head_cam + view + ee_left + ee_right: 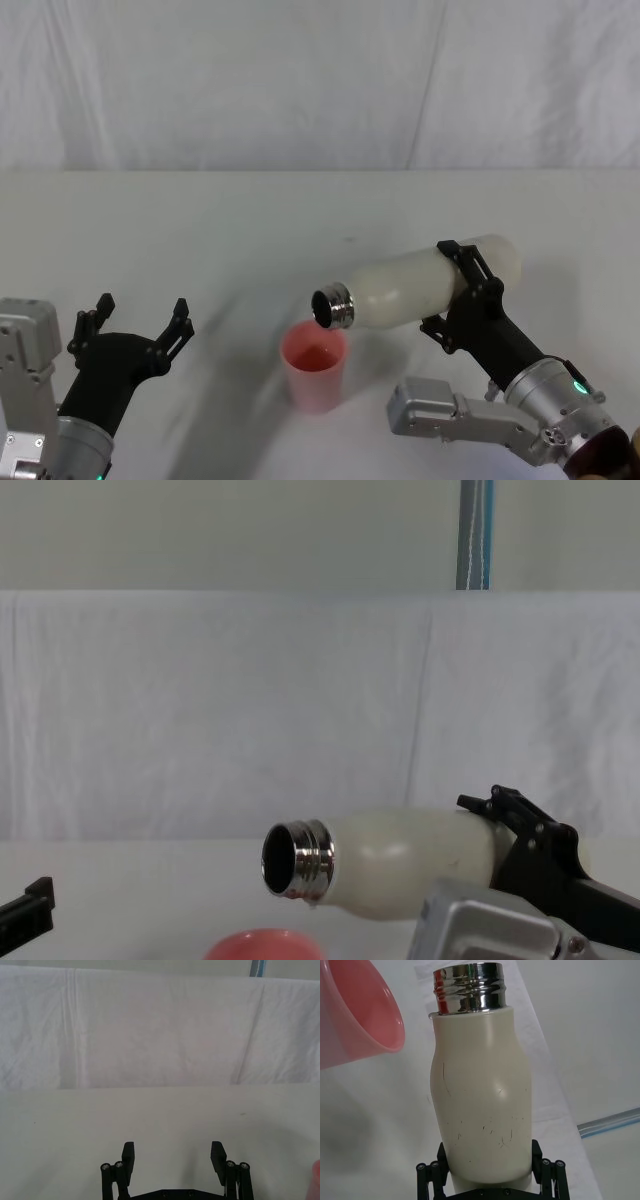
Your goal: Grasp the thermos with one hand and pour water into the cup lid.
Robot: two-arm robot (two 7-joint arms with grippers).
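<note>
My right gripper [462, 290] is shut on the cream-white thermos [425, 281], holding it nearly level above the table with its steel neck [333, 306] pointing left and slightly down. The neck hangs just over the rim of the salmon-pink cup lid [317, 367], which stands upright on the table. In the right wrist view the thermos [482, 1105] sits between the black fingers [431, 1175], with the cup lid [355, 1012] beside the neck. From the chest view the thermos [400, 862] hovers over the cup lid [262, 946]. My left gripper [140, 322] rests open at the near left.
A white cloth hangs as a backdrop [320, 80] behind the table. Bare table stretches beyond and left of the cup lid. A grey wrist block [455, 415] sits at the near right.
</note>
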